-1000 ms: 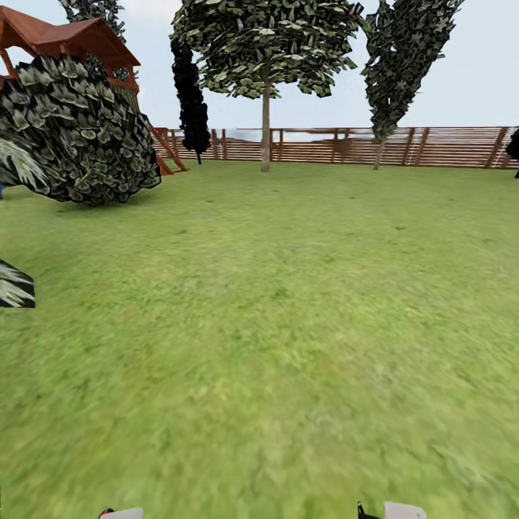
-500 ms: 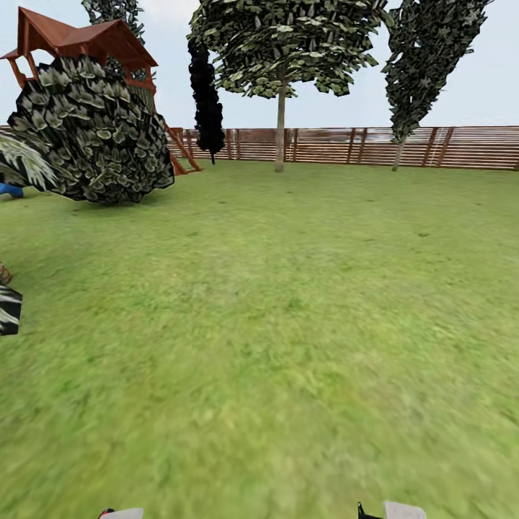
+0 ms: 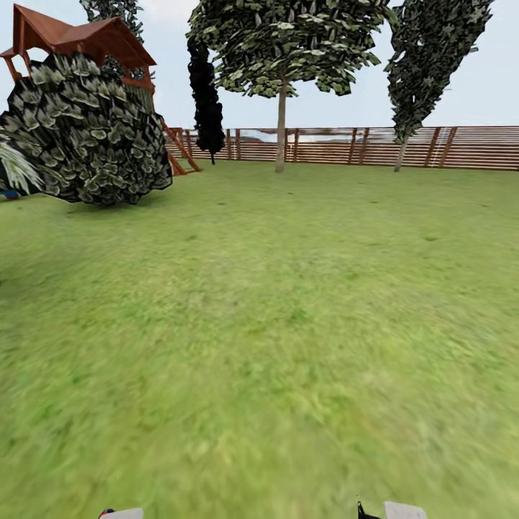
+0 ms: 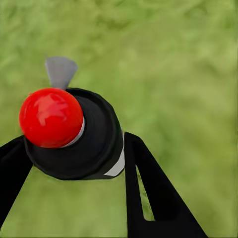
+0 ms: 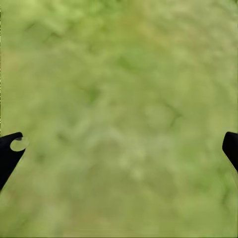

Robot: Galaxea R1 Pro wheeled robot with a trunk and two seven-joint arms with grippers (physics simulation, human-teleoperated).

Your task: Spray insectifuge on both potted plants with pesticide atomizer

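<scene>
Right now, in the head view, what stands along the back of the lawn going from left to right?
Big leafy bush with the red-roofed playhouse behind it → dark narrow tree → broad tree → tall tree, with the wooden fence running behind.

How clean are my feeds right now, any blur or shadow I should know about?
Head view: near lawn smeared and soft, fence and trees sharper, a dim shadow under the round bush. Right wrist view: grass is a blurred wash between the open right tool tips. Left wrist view: grass blurred behind the left tool.
</scene>
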